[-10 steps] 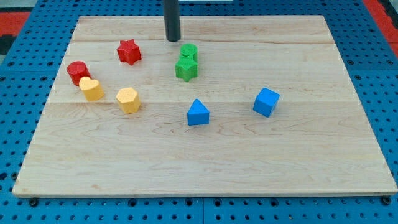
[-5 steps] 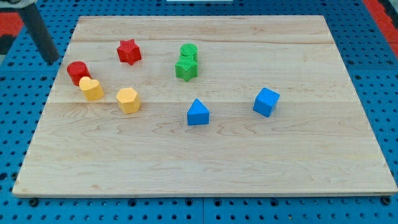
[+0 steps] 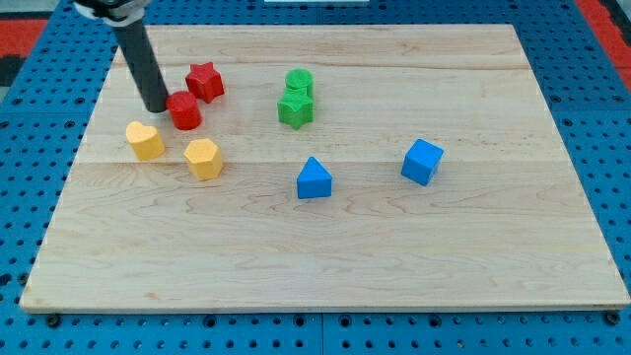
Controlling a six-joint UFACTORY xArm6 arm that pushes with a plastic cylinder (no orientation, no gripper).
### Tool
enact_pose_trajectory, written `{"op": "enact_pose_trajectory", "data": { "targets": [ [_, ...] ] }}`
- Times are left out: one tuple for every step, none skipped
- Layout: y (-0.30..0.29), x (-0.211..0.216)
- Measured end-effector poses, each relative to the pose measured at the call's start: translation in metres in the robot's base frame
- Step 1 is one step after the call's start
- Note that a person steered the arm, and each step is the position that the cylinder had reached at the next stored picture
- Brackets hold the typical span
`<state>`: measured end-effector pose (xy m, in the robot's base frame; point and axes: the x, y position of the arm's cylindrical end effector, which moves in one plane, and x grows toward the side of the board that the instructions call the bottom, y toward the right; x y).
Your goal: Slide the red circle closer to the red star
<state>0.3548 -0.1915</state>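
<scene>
The red circle (image 3: pixel 184 110) lies on the wooden board, just below and to the left of the red star (image 3: pixel 204 81), nearly touching it. My tip (image 3: pixel 157 106) rests against the circle's left side. The rod rises from there toward the view's top left.
A yellow heart (image 3: pixel 145 140) and a yellow hexagon (image 3: pixel 202 158) lie below the red circle. A green circle (image 3: pixel 299 82) and a green star (image 3: pixel 295 107) sit together at upper centre. A blue triangle (image 3: pixel 314 178) and a blue cube (image 3: pixel 422 161) lie to the right.
My tip swung from the board's top centre out past the left edge, then came in and pushed the red circle rightward, up beside the red star. The other blocks stayed put.
</scene>
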Motion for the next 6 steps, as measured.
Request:
{"op": "enact_pose_trajectory", "data": {
  "targets": [
    [-0.038, -0.014],
    [-0.045, 0.000],
    [-0.035, 0.037],
    [0.008, 0.038],
    [0.059, 0.024],
    [0.070, -0.001]
  ]
}}
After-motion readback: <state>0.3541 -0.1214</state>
